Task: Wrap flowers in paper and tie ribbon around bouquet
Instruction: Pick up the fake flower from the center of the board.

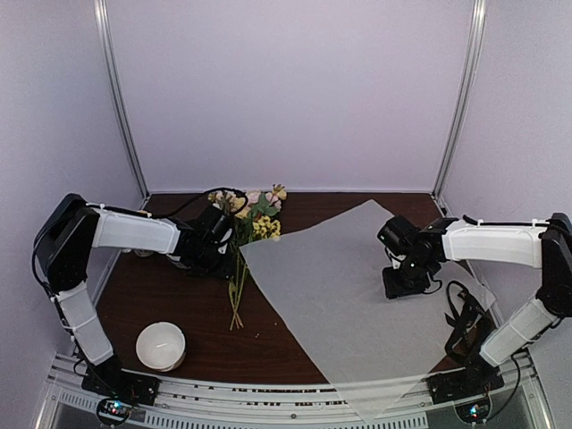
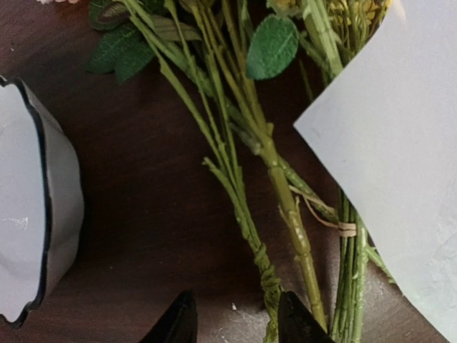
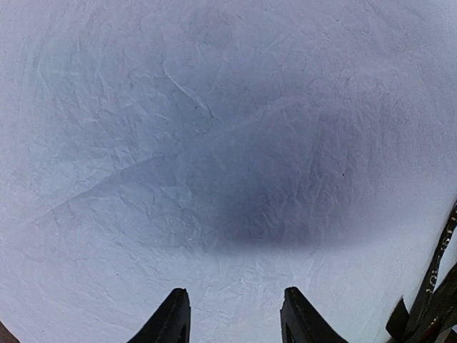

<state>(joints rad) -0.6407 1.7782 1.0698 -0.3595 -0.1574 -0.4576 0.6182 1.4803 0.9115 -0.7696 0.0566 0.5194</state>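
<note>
The small bunch of pale pink and yellow flowers on thin green stems [image 1: 243,241] lies on the dark brown wooden table [image 1: 179,295] at centre left. Its blooms point far and its stems trail near. The large thin translucent white sheet of paper [image 1: 357,304] spreads to its right. Only the sheet's left corner lies over a few stems, and most of the bunch is off the sheet. The left gripper [image 2: 235,314] sits low over the stems with its claw partly spread and pinching nothing. One twisted stem runs just inside its right finger, and the others lie outside the gap. The right gripper [image 3: 232,314] hovers over the middle right of the paper, claw spread and empty, throwing a shadow on the creased sheet. A narrow black strip with pale marks, probably the ribbon [image 3: 446,239], shows at the right edge of the right wrist view. The main risk, as I judge it, is that the left claw shuts on that single stem. Only some stems are held by the tan rubber band [image 2: 346,229], so a pull could split the bunch. Dragging the stems rightward could also catch the paper corner and fold or shove the light sheet. The white bowl with a dark rim [image 2: 36,200], just left of the stems, could get knocked. Another plain white bowl [image 1: 161,346] sits well apart, nearer the arms.
</note>
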